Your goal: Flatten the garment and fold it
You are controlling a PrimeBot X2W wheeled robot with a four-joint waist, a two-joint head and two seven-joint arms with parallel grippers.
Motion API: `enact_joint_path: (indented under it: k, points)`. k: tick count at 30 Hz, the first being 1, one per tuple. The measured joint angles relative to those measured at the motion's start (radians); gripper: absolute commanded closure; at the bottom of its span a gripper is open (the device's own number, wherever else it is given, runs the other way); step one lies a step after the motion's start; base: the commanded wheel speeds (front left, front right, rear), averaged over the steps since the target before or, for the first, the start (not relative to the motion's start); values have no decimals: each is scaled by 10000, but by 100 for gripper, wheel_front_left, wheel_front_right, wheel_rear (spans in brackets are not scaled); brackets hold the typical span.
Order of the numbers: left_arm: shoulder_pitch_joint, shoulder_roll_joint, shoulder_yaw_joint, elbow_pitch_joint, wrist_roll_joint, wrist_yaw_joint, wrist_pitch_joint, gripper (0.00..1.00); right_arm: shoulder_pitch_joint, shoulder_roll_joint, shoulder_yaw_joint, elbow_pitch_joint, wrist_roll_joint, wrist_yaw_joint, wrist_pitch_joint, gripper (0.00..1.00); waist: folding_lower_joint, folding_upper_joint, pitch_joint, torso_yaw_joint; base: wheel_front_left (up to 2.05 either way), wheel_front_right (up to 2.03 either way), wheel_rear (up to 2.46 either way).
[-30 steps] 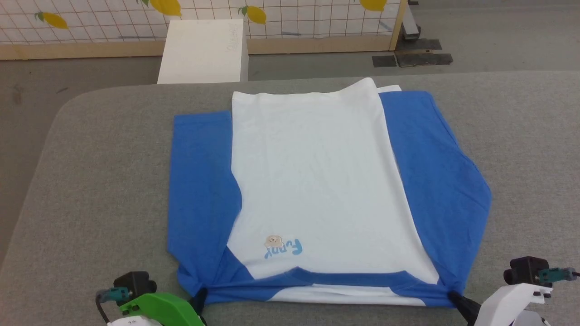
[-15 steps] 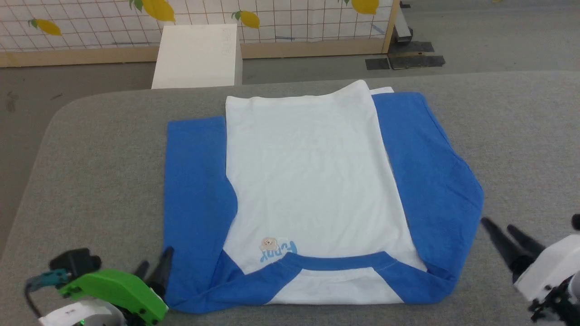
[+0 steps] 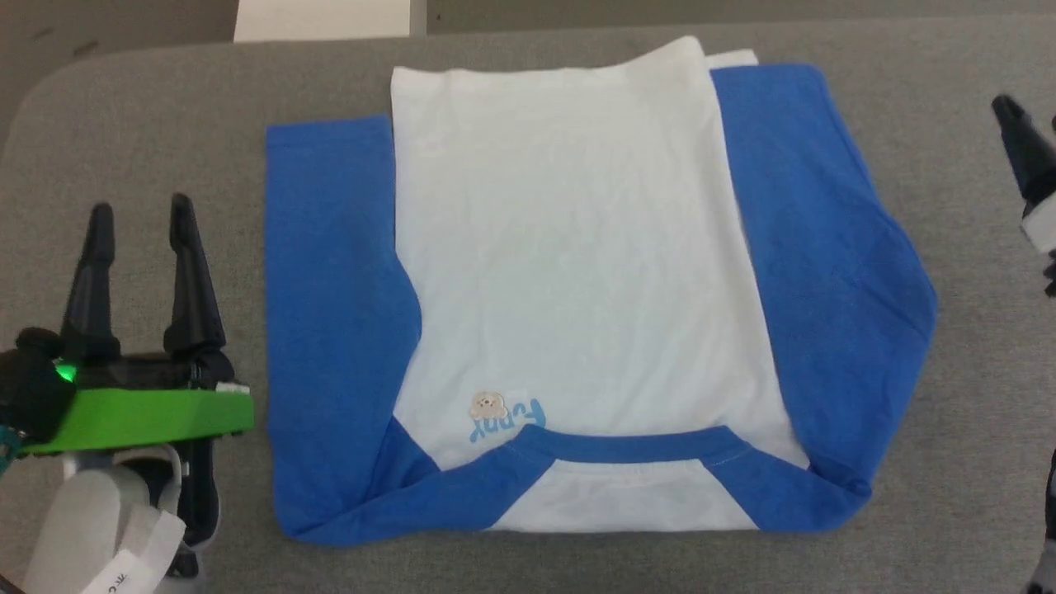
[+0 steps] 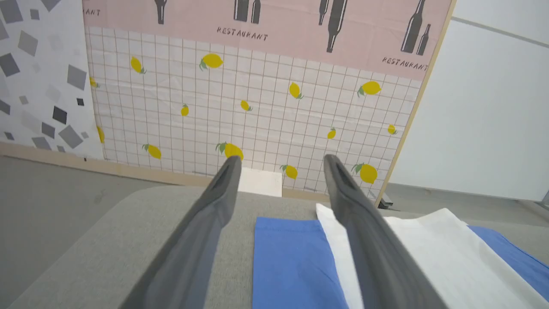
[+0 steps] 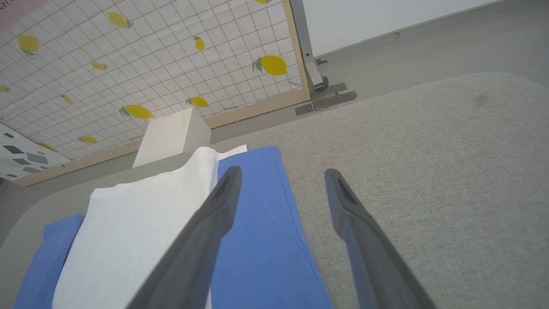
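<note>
**Both sides ready, nothing held**

A soft white cloth shirt with bright blue sleeves [image 3: 569,247] lies flat on the grey fuzzy table top [image 3: 165,99]. Its collar end is near the robot, and its long way points off toward the plain white box [image 3: 322,16]. The left gripper [image 3: 140,206] hangs just beside the left blue sleeve, its two dark fingers spread wide and empty. The right gripper [image 5: 283,172] is open and empty too, out past the right sleeve and farther up. The left one looks nearer. The shirt sits between them, so I think the next fold starts from the sides. The cloth looks thin, floppy and mostly smooth.
</note>
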Motion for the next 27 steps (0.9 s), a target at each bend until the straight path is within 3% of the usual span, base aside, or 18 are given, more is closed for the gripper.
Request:
enact_joint_path:
  k: [6,13,24,25,26,27]
  points:
    - [-511,-911,945,-631,1001,-662,-31,0,-2127,-502,67,1735,-1404,0,353,0,2,0,1287,220,0,0,0]
    - [-656,-1810,1593,-786,1536,-1430,-31,0,-3583,-832,334,2874,-2594,2,665,0,3,0,2597,633,0,0,0]
    - [-802,-2362,1954,-656,1737,-1898,-31,0,-4325,-1302,1262,3724,-3112,-2,982,0,2,0,3702,1454,0,0,0]
    - [-804,-2391,1964,-614,1781,-1914,-31,0,-4369,-1342,1262,3737,-3093,-2,1122,15,2,0,3727,1510,0,0,0]
    - [-805,-2426,1971,-566,1841,-1935,-31,0,-4407,-1360,1243,3743,-3068,-4,1239,66,2,0,3724,1548,0,0,0]
    - [-805,-2460,1987,-525,1885,-1939,-31,0,-4409,-1360,1218,3758,-2993,-4,1306,100,2,0,3692,1567,0,0,0]
